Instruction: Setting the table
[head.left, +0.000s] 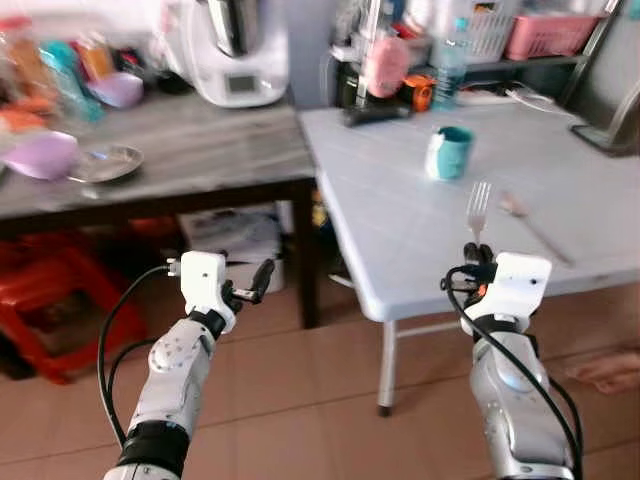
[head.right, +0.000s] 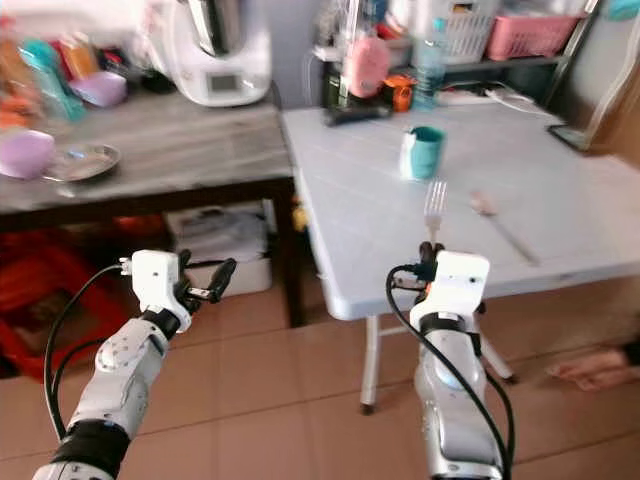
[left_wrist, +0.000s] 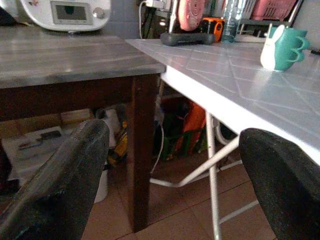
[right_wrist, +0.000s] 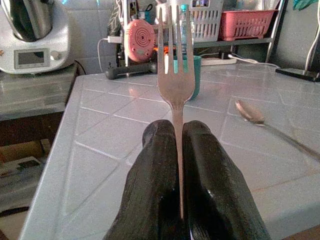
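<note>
White table (head.left: 420, 230) ahead: a teal mug (head.left: 449, 152) stands in the middle, a spoon (head.left: 532, 229) lies to its near right, bottles and baskets crowd the far edge. On the left, a dark wooden table (head.left: 190, 160) carries a kitchen machine (head.left: 232, 50) and bowls. The right tool (head.left: 478, 262) is clamped tight on a fork (head.left: 478, 210), tines up, at the white table's near edge. The left tool (head.left: 252, 284) is spread wide, holding nothing, low beside the wooden table.
</note>
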